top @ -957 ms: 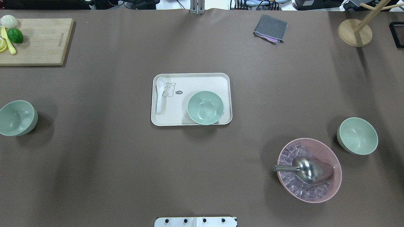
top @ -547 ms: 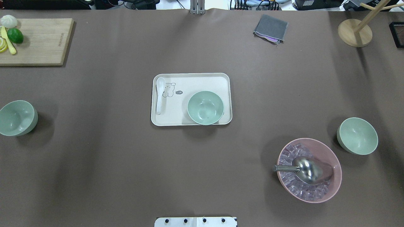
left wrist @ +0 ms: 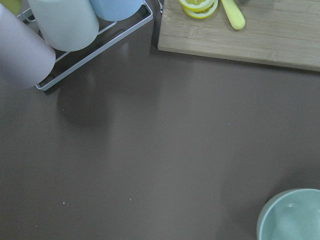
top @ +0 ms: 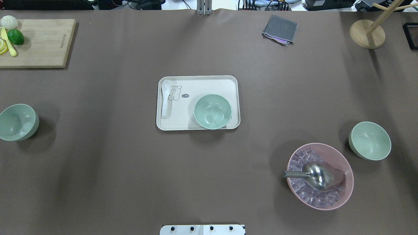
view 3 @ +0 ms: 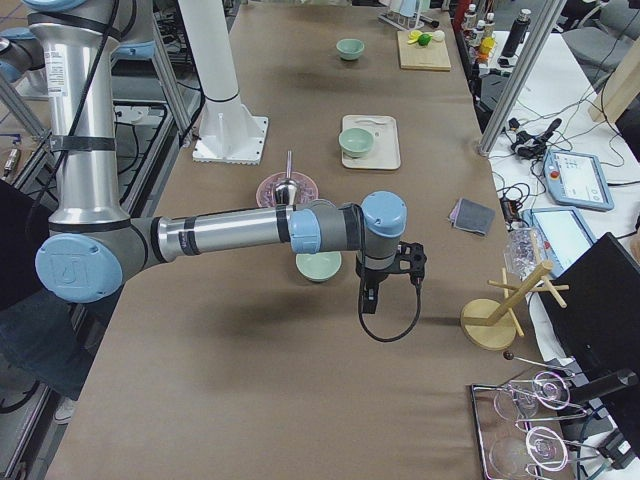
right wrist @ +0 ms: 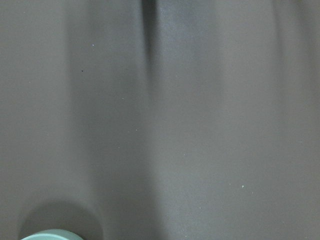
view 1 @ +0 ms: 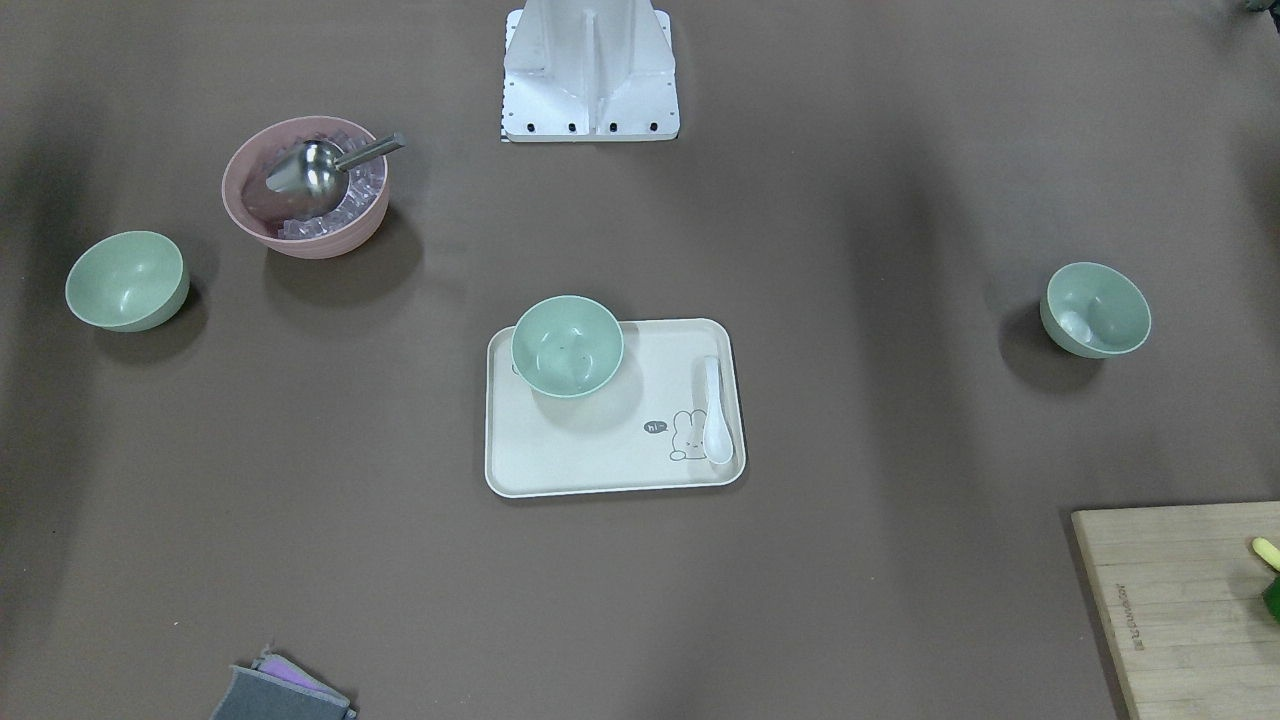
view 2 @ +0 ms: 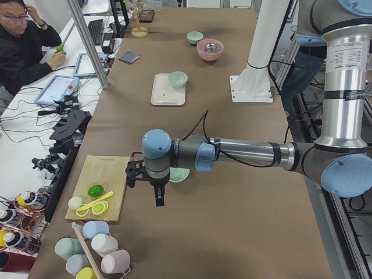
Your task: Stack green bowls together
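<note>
Front cam: mid bowl (view 1: 567, 346) sits on tray (view 1: 610, 470), at the tray's 11 o'clock corner, rim over the tray lip. Spoon (view 1: 714, 412) lies along the tray's 3 o'clock edge. Left bowl (view 1: 1095, 309) is at 3 o'clock from the tray, right bowl (view 1: 127, 280) at 9-10 o'clock. Both are well apart from it w/ open table (view 1: 880, 420) between. Pink bowl (view 1: 306, 188) w/ scoop (view 1: 310, 172) is near right bowl, not touching.

Overhead: left bowl is hard on the frame's 9 o'clock edge, rim cut off. Right bowl is just beside pink bowl's 1 o'clock side, w/ a small gap. Board (top: 39, 42) fills the 10 o'clock corner.

Left-end cam: I see left gripper (view 2: 158, 199) pointing down betw. board and left bowl, the bowl partly behind the wrist. Spread or closed, can't tell.

Right-end cam: right gripper (view 3: 366, 298) points down just beside right bowl. Fingers' state, can't tell.

L wrist cam: left bowl's rim at 5 o'clock, board edge at 1, cups (left wrist: 65, 22) at 11.

R wrist cam: sliver of right bowl at 7 o'clock, rest is table.
</note>
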`<control>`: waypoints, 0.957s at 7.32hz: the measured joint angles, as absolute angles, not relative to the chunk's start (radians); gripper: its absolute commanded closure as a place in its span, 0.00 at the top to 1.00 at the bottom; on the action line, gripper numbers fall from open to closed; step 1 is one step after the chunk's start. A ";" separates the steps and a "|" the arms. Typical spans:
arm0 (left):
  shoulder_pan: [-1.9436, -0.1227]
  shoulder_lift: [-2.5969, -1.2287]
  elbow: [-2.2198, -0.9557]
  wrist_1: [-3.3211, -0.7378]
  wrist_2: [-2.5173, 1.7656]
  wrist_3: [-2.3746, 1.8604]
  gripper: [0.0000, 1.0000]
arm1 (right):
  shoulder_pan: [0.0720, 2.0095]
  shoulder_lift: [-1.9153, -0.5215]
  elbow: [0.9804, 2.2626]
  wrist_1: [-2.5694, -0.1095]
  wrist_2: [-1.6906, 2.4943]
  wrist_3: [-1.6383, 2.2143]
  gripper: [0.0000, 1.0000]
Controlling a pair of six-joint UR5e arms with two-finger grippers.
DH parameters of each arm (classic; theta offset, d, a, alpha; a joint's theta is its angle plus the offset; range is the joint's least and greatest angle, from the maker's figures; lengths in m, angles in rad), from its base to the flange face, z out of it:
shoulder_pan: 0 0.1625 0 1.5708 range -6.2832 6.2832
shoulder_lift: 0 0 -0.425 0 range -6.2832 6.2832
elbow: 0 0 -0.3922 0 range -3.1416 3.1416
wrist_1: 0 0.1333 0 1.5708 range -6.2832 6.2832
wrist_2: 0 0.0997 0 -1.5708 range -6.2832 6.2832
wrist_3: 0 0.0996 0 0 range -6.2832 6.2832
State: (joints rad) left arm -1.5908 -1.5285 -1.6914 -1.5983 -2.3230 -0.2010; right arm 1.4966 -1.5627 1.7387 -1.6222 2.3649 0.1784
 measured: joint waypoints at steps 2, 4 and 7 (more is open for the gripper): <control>-1.590 -1.533 -1.694 -1.597 -2.324 -0.201 0.98 | 1.497 -1.557 1.745 -1.624 2.365 0.179 1.00; -1.590 -1.525 -1.696 -1.598 -2.324 -0.201 0.98 | 1.497 -1.555 1.753 -1.627 2.375 0.183 1.00; -1.589 -1.519 -1.699 -1.599 -2.324 -0.198 0.98 | 1.497 -1.562 1.768 -1.628 2.401 0.190 1.00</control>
